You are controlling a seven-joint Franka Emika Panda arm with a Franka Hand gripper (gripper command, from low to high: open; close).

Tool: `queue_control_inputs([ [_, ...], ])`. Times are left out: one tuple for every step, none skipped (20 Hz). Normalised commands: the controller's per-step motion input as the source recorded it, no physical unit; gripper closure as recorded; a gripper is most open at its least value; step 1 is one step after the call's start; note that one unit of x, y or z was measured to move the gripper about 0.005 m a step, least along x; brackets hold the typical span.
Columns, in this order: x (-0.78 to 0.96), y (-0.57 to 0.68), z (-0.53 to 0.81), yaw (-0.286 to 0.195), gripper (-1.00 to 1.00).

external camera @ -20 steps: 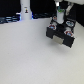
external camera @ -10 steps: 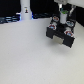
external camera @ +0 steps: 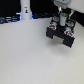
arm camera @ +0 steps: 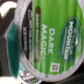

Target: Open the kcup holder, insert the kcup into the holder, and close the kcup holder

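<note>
Gripper [external camera: 61,21] closed around the kcup [external camera: 62,20], right above the holder [external camera: 61,34] on the exterior view's right. Wrist view: green lid [arm camera: 52,35] fills the picture. A white cylinder [external camera: 25,9] stands well apart on the table [external camera: 30,55].

From where I stand, little of the arm shows. Its lowest part is a pale grey-white, boxy body, ending at the gripper [external camera: 63,20], whose fingers look darker than the shell above them. The picture is too blurred to make out screws, cables or markings. In the wrist view, a dark blurred shape at one edge may be a finger, but I cannot tell.
</note>
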Motion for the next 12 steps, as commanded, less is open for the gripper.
queue_control_inputs([
  [-0.02, 0.01, -0.22, 0.022, 1.0],
  [0.02, -0.01, -0.22, 0.009, 1.0],
  [0.01, -0.01, -0.23, 0.006, 1.0],
  [0.02, -0.03, -0.23, 0.0, 1.0],
  [0.03, -0.04, -0.22, -0.005, 1.0],
  [0.03, -0.04, -0.24, -0.001, 1.0],
  [0.01, -0.04, -0.29, 0.011, 1.0],
  [0.02, -0.03, -0.27, 0.008, 1.0],
  [0.0, 0.01, -0.19, 0.017, 1.0],
  [0.05, 0.01, -0.17, 0.009, 1.0],
  [0.03, 0.01, -0.17, 0.014, 1.0],
  [0.03, 0.02, -0.19, 0.027, 1.0],
])
